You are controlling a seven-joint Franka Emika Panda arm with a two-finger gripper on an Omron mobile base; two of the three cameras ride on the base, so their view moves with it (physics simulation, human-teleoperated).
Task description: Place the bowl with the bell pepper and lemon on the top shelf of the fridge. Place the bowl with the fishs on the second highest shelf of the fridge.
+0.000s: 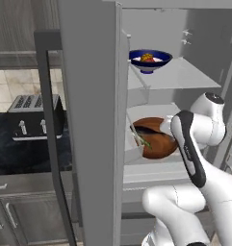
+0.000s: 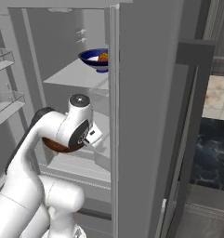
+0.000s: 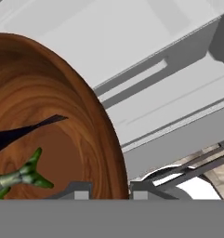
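Item: round reddish-brown wooden bowl (image 1: 156, 139) carrying two slim fish (image 3: 20, 174), which I am holding by its thin rim in my pinched gripper (image 3: 107, 191) over the fridge's second shelf (image 1: 151, 166); judging it rigid, light, smooth-edged.

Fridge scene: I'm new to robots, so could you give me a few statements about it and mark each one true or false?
1. The blue-and-white bowl sits on the top shelf of the fridge. True.
2. The hand is shut on the rim of the bowl with the fishs. True.
3. The wooden bowl is empty. False: the fishs lie inside it.
4. The fridge door is closed. False: it stands open.
5. A toaster sits on the dark counter. True.
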